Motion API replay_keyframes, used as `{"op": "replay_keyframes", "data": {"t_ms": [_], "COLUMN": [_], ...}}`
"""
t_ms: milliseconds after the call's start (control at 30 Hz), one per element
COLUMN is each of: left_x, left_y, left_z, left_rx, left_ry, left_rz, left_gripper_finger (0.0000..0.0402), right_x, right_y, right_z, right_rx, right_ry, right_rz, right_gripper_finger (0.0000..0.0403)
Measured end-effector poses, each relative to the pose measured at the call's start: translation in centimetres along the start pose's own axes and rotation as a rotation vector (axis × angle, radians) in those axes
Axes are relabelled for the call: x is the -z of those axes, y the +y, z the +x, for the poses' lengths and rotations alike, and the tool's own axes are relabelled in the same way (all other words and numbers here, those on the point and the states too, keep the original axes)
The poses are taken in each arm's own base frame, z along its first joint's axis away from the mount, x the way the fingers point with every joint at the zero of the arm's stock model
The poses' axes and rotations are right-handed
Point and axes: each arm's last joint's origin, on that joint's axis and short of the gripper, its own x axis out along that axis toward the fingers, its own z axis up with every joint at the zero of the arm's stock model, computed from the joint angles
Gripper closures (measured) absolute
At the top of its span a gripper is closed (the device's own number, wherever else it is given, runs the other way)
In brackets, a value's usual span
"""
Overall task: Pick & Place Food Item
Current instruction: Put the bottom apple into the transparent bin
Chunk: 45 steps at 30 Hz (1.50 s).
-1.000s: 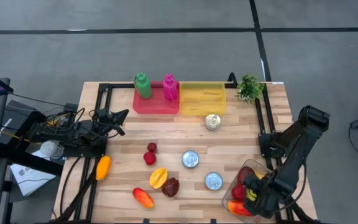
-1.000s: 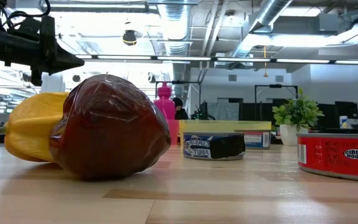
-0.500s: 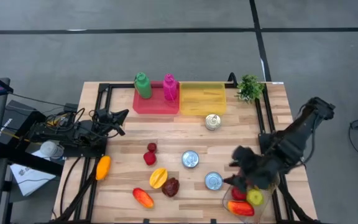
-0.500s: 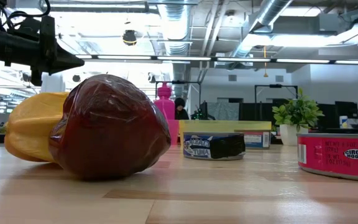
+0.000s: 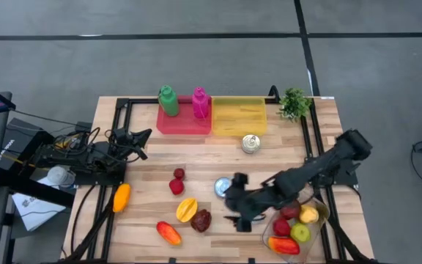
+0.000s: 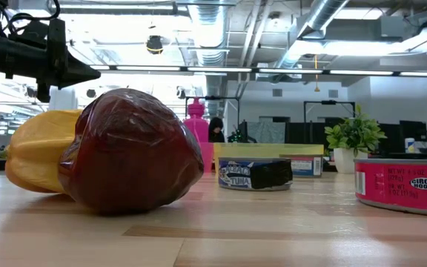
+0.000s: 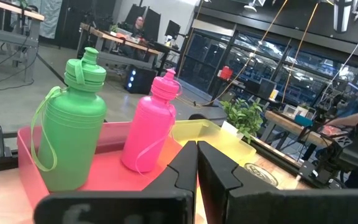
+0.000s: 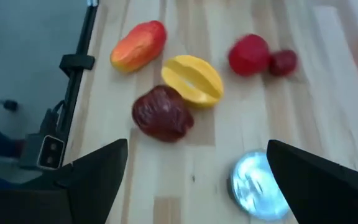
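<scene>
Loose food lies near the table's front: a dark red fruit (image 5: 201, 219) (image 8: 162, 113), a yellow star-shaped fruit (image 5: 187, 209) (image 8: 192, 79), an orange-red mango (image 5: 168, 232) (image 8: 139, 45) and two small red fruits (image 5: 176, 185) (image 8: 249, 54). My right gripper (image 5: 234, 203) (image 8: 197, 186) hangs open above the table just right of the dark red fruit, over a silver can (image 8: 258, 183), and holds nothing. My left gripper (image 5: 143, 136) (image 7: 196, 165) waits shut at the table's left, level, pointing at the bottles.
A clear container (image 5: 273, 233) with several fruits stands at the near right corner. Cans (image 5: 251, 143) (image 5: 223, 187) stand mid-table. A red tray (image 5: 184, 123) with green (image 5: 168, 100) and pink (image 5: 200, 103) bottles, a yellow bin (image 5: 239, 115) and a plant (image 5: 294, 104) line the far edge. An orange fruit (image 5: 121, 196) lies left.
My right gripper has swung from over the clear container at the near right toward the table's left, rising a little and rolling about its own axis. It now hangs beside the dark red fruit, still open. The fruits have not moved.
</scene>
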Motion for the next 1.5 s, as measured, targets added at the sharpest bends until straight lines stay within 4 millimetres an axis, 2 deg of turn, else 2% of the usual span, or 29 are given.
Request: {"op": "replay_keyframes", "data": {"t_ms": [333,733,933,1300,1500], "left_x": [0.0,0.0,0.0,0.0,0.0], "left_y": [0.0,0.0,0.0,0.0,0.0], "left_z": [0.0,0.0,0.0,0.0,0.0], "left_rx": [0.0,0.0,0.0,-0.001,-0.001], "left_ry": [0.0,0.0,0.002,0.003,0.003], "left_rz": [0.0,0.0,0.002,0.003,0.004], "left_gripper_finger": [0.0401,0.0401,0.0401,0.0401,0.0401], "right_x": [-1.7,0.6,1.2,1.3,1.8], "right_y": [2.1,3.4,3.2,3.4,3.6], "right_z": [8.4,15.6,17.1,17.3,18.0], "right_rx": [-0.039,-0.054,-0.039,-0.048,-0.061], "right_ry": [0.065,0.131,0.147,0.135,0.157], "right_rz": [-0.125,-0.128,-0.07,-0.064,0.008], "right_gripper_finger": [0.0023,0.0023,0.0023,0.0023,0.0024]}}
